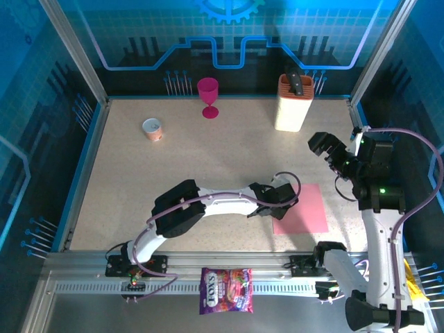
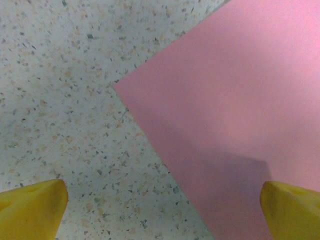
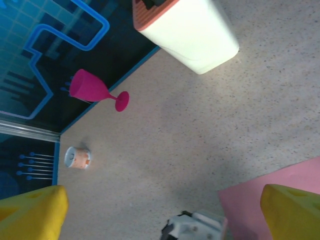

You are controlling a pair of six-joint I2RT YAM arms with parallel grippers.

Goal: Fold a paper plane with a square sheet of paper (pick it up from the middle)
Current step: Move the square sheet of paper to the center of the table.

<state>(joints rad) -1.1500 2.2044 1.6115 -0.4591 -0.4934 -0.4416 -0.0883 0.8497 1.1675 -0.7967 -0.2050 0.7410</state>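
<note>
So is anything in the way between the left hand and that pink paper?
Nothing visible. The left hand is open right over a corner of the pink paper, with just table beside it. The knife block and goblet stand far back.

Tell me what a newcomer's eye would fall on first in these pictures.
The salmon-pink sheet of paper lies flat at the front right, with the left end effector open at its left edge. At the back stand a magenta goblet and a cream knife block.
</note>
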